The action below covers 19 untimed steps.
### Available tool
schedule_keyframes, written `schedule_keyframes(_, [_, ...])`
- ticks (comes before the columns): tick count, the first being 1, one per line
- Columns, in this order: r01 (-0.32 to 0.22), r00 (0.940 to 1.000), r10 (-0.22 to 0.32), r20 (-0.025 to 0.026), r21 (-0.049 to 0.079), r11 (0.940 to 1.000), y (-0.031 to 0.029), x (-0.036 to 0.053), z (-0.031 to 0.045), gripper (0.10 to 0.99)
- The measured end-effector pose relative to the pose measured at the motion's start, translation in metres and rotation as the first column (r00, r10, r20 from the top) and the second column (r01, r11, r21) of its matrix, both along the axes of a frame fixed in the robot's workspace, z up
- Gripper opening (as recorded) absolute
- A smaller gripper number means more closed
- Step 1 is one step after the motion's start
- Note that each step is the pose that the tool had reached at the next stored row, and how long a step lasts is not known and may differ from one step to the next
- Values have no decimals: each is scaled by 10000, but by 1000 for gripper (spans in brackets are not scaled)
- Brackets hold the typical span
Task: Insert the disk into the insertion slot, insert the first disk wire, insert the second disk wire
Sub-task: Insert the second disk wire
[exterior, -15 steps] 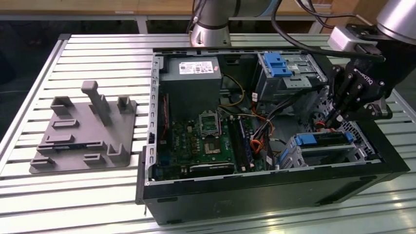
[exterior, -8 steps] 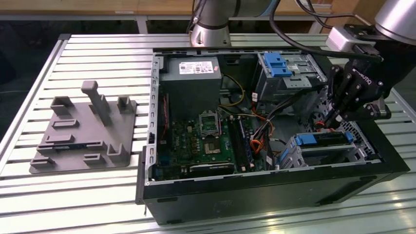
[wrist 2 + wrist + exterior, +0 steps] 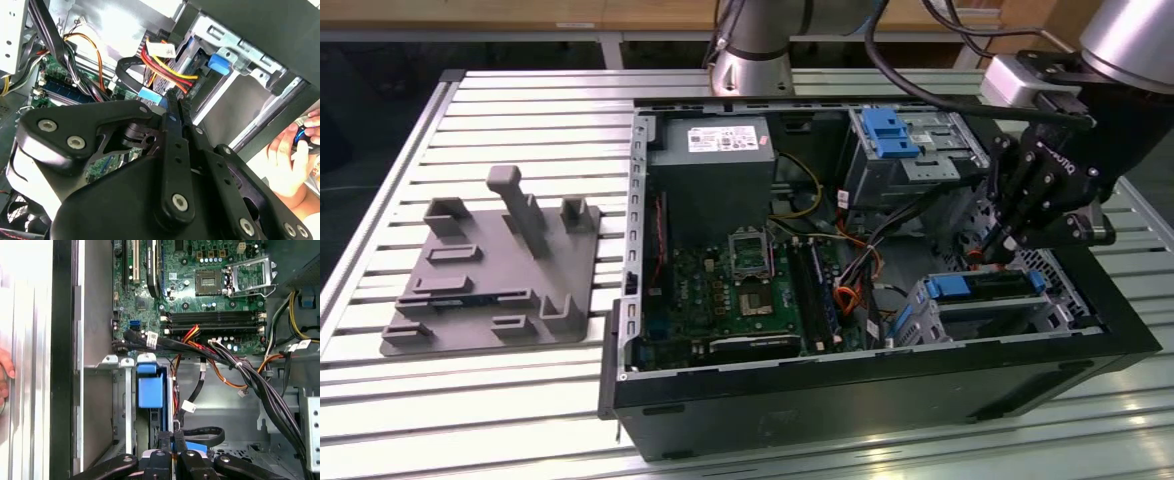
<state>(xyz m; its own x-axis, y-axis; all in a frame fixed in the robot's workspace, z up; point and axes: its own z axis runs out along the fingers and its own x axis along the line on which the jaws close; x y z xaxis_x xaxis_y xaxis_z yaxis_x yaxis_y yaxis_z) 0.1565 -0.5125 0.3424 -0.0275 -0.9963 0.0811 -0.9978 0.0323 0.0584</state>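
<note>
Blue plastic frames the disk [image 3: 983, 286], which lies seated in the insertion slot [image 3: 958, 318], the perforated sheet-metal cage at the near corner of the open computer case [image 3: 881, 390] on the exterior view's right. The case rests on a slatted metal worktop [image 3: 520, 110]. The gripper [image 3: 991, 252] hangs directly above the rear edge of the disk; in the exterior view its fingertips show against grey perforated metal, but contact with the disk cannot be confirmed. In the second wrist view the gripper [image 3: 171, 96] has its fingers [image 3: 172, 140] pressed close together, and they end at a small light-blue connector [image 3: 150, 95] beside a red-yellow-black wire bundle [image 3: 167, 72]; the gripper body hides the pinch point itself, so a firm grasp on the connector cannot be told. In the first wrist view the fingers [image 3: 165, 445] stand nearly together over the blue caddy end of the disk [image 3: 150, 390], with a flat black cable [image 3: 202, 432] looped just beside them; the lower part of the disk is cut off behind the gripper. The motherboard [image 3: 734, 290] lies on the case floor, partly covered by wiring. A grey fixture plate [image 3: 487, 280] sits on the worktop well apart on the exterior view's left. A person's hand [image 3: 290, 160] appears outside the case wall, holding a small object that is too indistinct to identify.
</note>
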Motion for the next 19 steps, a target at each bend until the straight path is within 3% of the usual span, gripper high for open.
schedule_keyframes(3, [4, 10000, -4, 39, 2, 10000, -7, -61, -4, 141])
schedule_keyframes(11, [452, 9990, -452, 40, 2, 9990, -41, -57, -10, 141])
schedule_keyframes(19, [510, 9987, -510, 40, 4, 9987, -51, -44, -12, 141])
